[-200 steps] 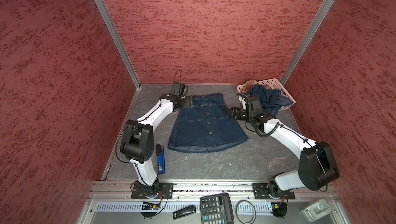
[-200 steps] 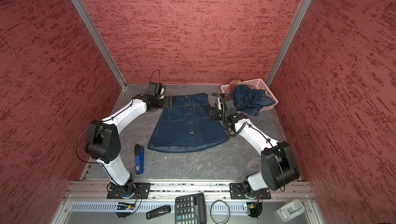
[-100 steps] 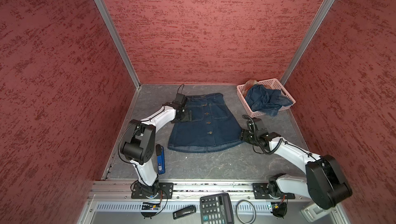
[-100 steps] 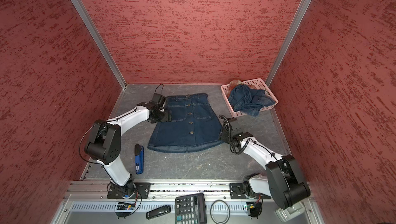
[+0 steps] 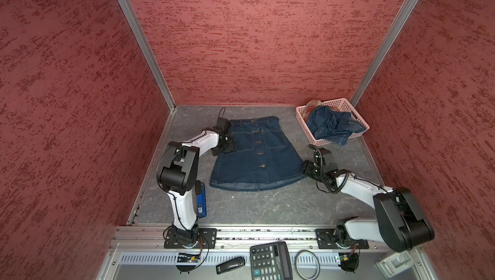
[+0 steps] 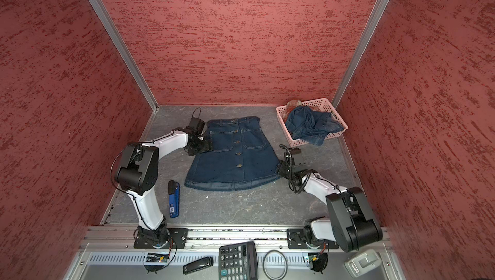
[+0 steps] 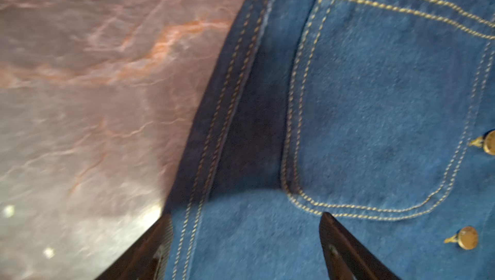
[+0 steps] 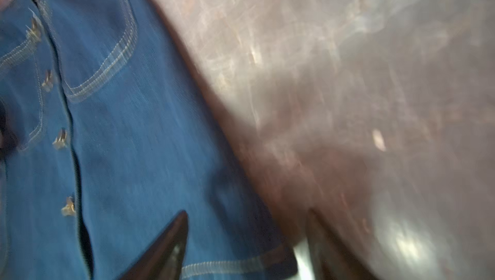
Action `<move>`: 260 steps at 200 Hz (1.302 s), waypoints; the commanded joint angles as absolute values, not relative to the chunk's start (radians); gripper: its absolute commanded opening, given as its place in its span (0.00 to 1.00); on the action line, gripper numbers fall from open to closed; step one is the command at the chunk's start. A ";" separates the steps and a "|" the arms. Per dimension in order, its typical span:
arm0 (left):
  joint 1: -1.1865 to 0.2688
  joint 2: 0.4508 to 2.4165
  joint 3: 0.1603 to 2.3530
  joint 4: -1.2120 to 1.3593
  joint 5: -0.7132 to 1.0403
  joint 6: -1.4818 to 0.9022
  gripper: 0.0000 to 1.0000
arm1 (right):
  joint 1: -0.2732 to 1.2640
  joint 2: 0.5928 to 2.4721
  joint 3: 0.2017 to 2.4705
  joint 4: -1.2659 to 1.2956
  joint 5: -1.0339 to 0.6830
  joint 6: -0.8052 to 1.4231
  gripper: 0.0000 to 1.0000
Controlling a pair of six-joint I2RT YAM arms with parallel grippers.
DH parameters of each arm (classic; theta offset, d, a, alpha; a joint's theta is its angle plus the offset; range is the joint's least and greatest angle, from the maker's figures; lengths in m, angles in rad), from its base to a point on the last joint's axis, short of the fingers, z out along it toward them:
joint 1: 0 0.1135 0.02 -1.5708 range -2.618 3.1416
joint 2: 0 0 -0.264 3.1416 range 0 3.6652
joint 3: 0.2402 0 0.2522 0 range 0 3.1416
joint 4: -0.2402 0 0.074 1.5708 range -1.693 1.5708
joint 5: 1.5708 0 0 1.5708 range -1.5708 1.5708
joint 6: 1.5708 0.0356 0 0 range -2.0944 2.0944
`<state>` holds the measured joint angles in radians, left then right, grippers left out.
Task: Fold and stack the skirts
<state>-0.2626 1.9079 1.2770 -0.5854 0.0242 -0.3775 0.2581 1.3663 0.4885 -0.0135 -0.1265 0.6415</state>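
3 skirts in view. 1 dark denim skirt (image 5: pixel 257 155) (image 6: pixel 235 155) lies spread flat in the middle of the grey table (image 5: pixel 267 206), front side up, waistband toward the back wall, hem toward the front rail. A row of brass buttons runs down its centre w/ 2 patch pockets either side.

The other 2 are in the pink basket (image 5: pixel 334 102) (image 6: pixel 316 101) at the back right corner. The crumpled denim skirt (image 5: pixel 329 125) (image 6: pixel 308 125) sits on top, spilling over the front rim. The plaid skirt (image 5: pixel 313 104) (image 6: pixel 293 104) only peeks out at the far left corner, under the denim.

Left gripper (image 5: pixel 227 145) (image 6: pixel 205 146) (image 7: pixel 246 215) is low at the flat skirt's left edge, level w/ the pocket. Jaws apart, straddling the side seam: 1 finger (image 7: pixel 150 251) is over bare table, the other over denim just below the pocket stitching.

Right gripper (image 5: pixel 305 168) (image 6: pixel 281 168) (image 8: pixel 247 211) is low at the skirt's right side, just above the hem corner. Jaws apart here too, 1 finger (image 8: pixel 166 246) over denim and the other over table, w/ the skirt's edge between them. The right wrist view is blurred, so I can't tell if the tips touch the cloth.

A blue and black stick-shaped item (image 5: pixel 201 201) lies on the table beside the left arm, close to the skirt's front left hem corner. A calculator (image 5: pixel 270 264) sits in front of the rail.
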 commanded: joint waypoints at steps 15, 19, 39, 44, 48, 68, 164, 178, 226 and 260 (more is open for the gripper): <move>-0.253 1.934 1.322 -0.574 0.047 -0.391 0.86 | 0.255 1.383 0.446 0.091 -0.182 0.674 0.30; -0.252 1.936 1.323 -0.574 0.050 -0.393 0.86 | 0.255 1.374 0.447 0.089 -0.176 0.667 0.24; -0.249 1.962 1.329 -0.560 0.066 -0.406 0.85 | 0.255 1.308 0.468 0.058 -0.121 0.625 0.03; -0.249 1.970 1.336 -0.560 0.072 -0.409 0.85 | 0.255 1.295 0.481 0.044 -0.110 0.611 0.01; -0.247 1.978 1.340 -0.559 0.077 -0.412 0.84 | 0.255 1.285 0.493 0.032 -0.101 0.598 0.00; -0.250 2.017 1.371 -0.552 0.108 -0.430 0.82 | 0.254 1.251 0.564 -0.031 -0.046 0.536 0.00; -0.282 2.176 1.617 -0.582 0.203 -0.480 0.78 | 0.267 1.361 0.947 -0.113 -0.061 0.310 0.00; -0.274 2.158 1.629 -0.588 0.218 -0.482 0.79 | 0.301 1.381 0.997 -0.132 -0.059 0.285 0.00; -0.210 1.969 1.481 -0.571 0.239 -0.484 0.79 | 0.460 1.462 1.145 -0.205 -0.051 0.255 0.00; -0.204 1.846 1.282 -0.522 0.240 -0.516 0.75 | 0.569 1.549 1.222 -0.225 -0.056 0.253 0.00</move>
<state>-0.1993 1.9221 1.3914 -0.5575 0.2283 -0.4900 0.5095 1.5059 1.1687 -0.1898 -0.0479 0.2710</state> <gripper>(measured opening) 0.769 0.057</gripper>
